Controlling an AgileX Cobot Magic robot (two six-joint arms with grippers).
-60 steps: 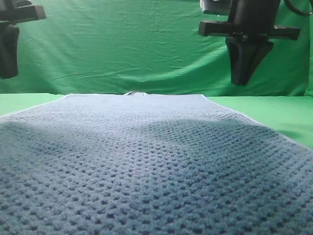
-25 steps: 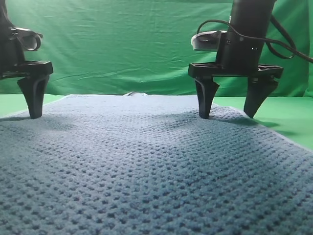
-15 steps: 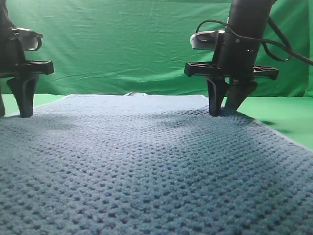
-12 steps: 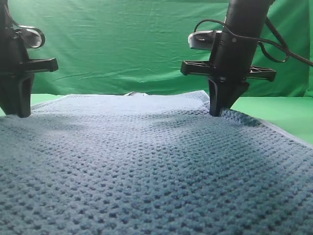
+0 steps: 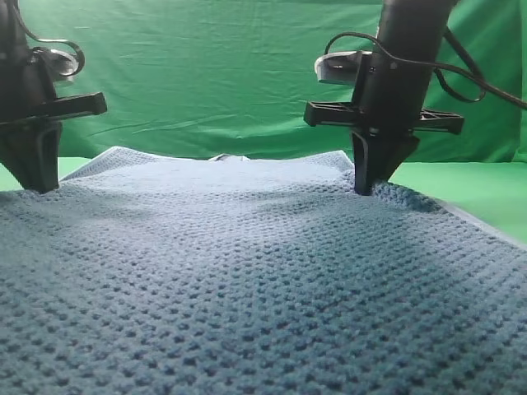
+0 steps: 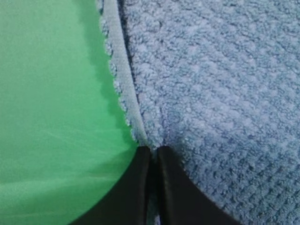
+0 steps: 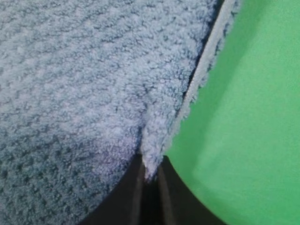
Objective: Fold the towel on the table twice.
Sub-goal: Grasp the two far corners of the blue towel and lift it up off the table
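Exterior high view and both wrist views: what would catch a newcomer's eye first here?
The large blue-grey waffle-weave towel fills the foreground, spread over the green fabric-covered table. At its two sides, the black left gripper and black right gripper each stand pinched shut on its edge, the left corner raised slightly. Both wrist views show cloth bunched between closed fingers beside the pale hem.

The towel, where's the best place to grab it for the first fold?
By its two far side edges. The towel lies flat, so pinch each pale hem from above. The left gripper and right gripper are shut there.
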